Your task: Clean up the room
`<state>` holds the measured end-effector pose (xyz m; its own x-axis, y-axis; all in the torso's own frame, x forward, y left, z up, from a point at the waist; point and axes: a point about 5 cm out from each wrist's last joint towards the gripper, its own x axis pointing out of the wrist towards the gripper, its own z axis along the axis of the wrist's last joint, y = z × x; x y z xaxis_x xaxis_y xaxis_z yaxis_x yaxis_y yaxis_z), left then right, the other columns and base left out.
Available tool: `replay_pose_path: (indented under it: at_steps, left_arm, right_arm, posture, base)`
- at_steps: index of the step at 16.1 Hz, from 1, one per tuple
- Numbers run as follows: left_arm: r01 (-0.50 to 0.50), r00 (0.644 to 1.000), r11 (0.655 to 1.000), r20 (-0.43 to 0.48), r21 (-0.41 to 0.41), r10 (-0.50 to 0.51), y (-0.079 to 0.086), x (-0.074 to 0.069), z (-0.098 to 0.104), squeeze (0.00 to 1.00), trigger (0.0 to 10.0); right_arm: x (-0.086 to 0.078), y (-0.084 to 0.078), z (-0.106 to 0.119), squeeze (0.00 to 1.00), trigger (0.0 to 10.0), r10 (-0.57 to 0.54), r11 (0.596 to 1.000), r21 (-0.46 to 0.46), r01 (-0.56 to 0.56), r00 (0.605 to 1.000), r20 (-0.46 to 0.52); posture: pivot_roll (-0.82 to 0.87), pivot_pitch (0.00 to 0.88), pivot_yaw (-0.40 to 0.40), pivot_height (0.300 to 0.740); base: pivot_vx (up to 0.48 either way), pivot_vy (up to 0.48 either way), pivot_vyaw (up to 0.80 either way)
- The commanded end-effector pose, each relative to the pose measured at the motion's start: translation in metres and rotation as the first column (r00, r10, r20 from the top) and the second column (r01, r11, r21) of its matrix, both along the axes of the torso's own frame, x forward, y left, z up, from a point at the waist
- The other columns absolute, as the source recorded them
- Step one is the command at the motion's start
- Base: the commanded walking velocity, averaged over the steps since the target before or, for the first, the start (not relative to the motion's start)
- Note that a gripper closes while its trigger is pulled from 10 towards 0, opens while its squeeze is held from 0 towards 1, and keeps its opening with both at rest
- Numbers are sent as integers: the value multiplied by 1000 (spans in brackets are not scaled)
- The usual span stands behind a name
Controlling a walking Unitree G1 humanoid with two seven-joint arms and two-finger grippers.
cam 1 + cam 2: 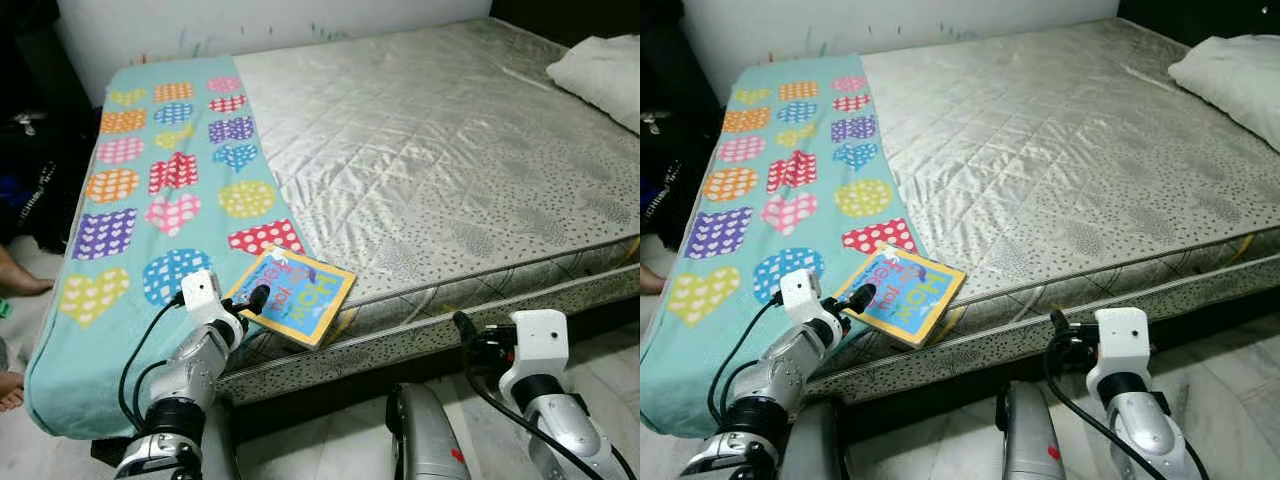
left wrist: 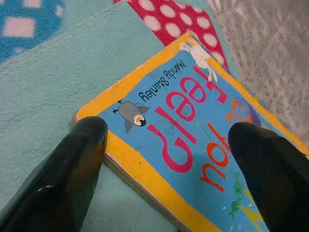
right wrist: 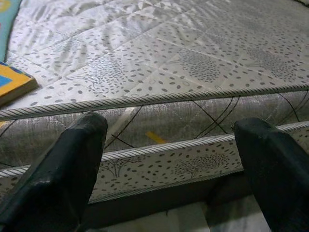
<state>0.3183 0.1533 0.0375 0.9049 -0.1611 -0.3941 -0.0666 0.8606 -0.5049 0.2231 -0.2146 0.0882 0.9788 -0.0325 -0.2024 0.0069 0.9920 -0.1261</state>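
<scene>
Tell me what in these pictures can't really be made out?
- Book: its full title; the left pincer and the left wrist view's edge cut it off.
- Pillow: cropped by the left eye view's right edge.
- Under the bed: dark shadow.
- Foot at the left edge: the person is out of frame.

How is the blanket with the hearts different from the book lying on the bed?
The blanket is long, soft and teal with spotted hearts; the book is small, flat and stiff, blue with a yellow border. The blanket drapes over the mattress edge; the book only pokes past it. The left gripper is open around the book's corner, not the blanket. Both lie on the mattress.
</scene>
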Motion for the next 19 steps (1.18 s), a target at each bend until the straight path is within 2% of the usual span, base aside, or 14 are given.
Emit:
replay_pose_path:
  at_steps: [1,3,7,10,12,17,19]
  left_arm:
    - [-18,1000,1000,-2,-6,18,3,-3,-3,0,10000]
    - [-49,998,999,-34,-7,48,6,-11,-12,0,10000]
    - [-193,979,981,-72,-34,191,20,-24,-19,0,10000]
    - [-189,980,981,-71,-46,185,20,-29,-19,0,10000]
    - [-162,983,984,-99,-79,154,19,-26,-24,0,10000]
    - [-196,972,962,-168,-190,165,15,-18,-29,0,10000]
    - [-163,980,960,-154,-230,129,8,-13,-28,0,10000]
  right_arm:
    - [1,0,5,0,10000,-5,1000,-3,5,1000,12]
    - [2,0,5,0,10000,-5,1000,-3,5,1000,8]
    - [4,1,4,0,10000,-1,1000,-3,1,1000,4]
    - [8,3,3,0,10000,-3,1000,2,3,1000,5]
    - [9,6,4,0,10000,-1,1000,8,1,1000,11]
    - [8,0,8,0,10000,-22,1000,-4,22,1000,22]
    - [9,0,9,0,10000,-23,1000,-5,23,999,26]
  posture:
    - [-269,32,39,514]
    - [-262,34,36,514]
    - [-250,30,37,514]
    - [-237,28,39,514]
    - [-245,29,39,514]
    - [-267,32,39,514]
    - [-276,33,35,514]
  base:
    - [0,0,0]
    - [0,0,0]
    - [0,0,0]
    - [0,0,0]
    - [0,0,0]
    - [0,0,0]
    - [0,0,0]
